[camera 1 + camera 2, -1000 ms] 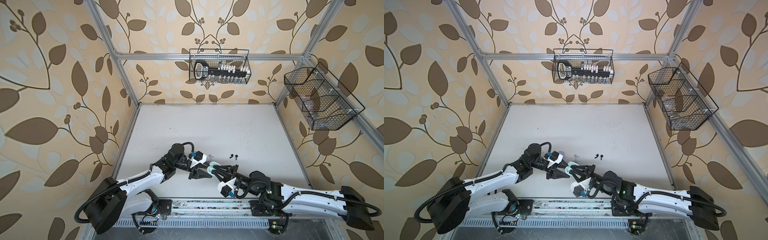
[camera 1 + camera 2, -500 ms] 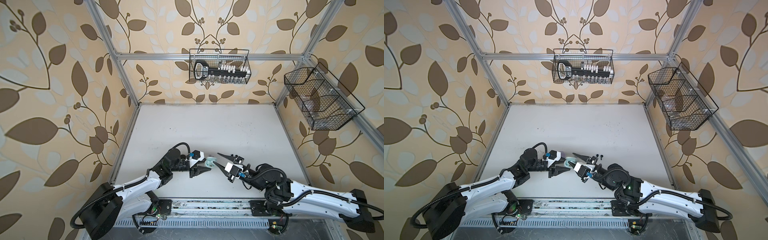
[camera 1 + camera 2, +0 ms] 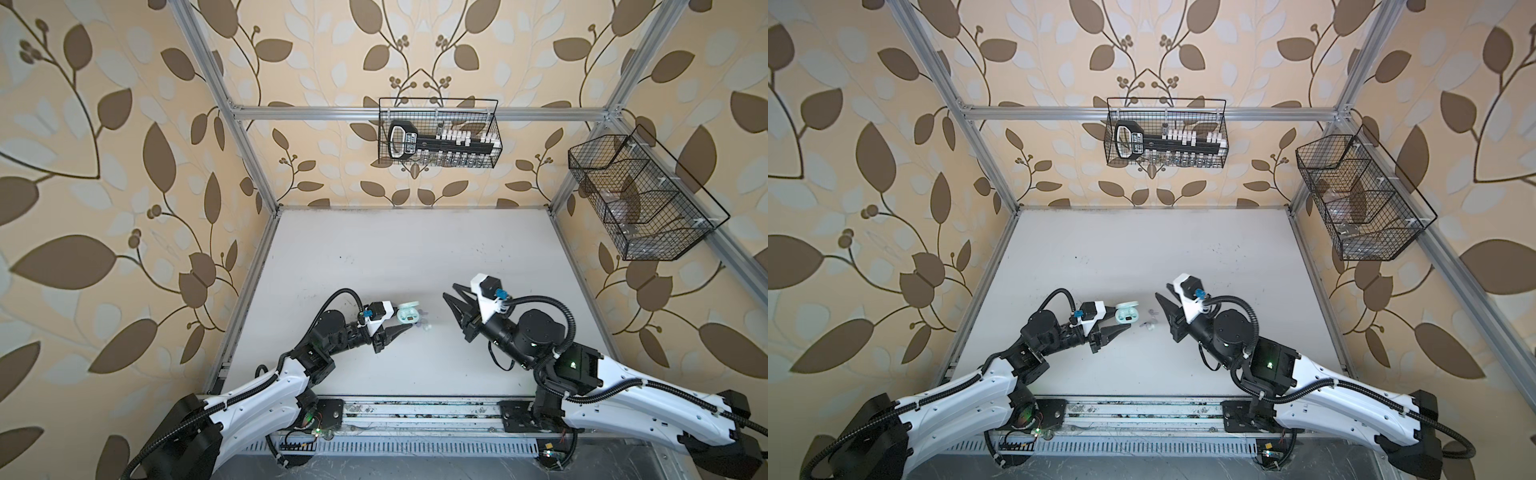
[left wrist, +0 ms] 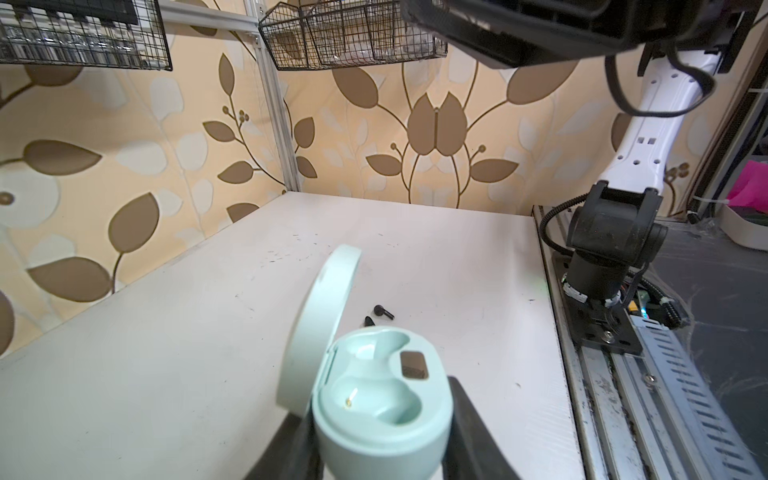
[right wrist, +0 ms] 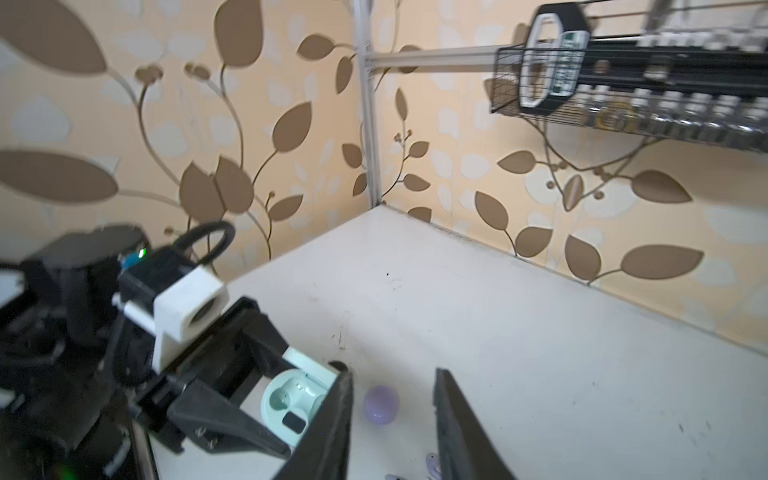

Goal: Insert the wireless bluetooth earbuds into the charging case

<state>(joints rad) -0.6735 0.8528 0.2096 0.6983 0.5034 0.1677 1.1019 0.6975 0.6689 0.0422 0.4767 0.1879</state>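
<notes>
While tight on the open mint charging case (image 4: pixel 382 415), left jaws; right jaws wide apart, empty.

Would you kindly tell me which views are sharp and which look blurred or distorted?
Right wrist view: soft; the lavender rounded object seen between the fingers of the right gripper is smeared. Left wrist view: the open mint-green plastic charging case and the black earbuds are crisp. Both top views: even light, faint shadows, wide-angle splay.

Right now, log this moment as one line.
left jaws: shut on mint case, lid open | right jaws: open, empty | black earbuds: loose on table
</notes>
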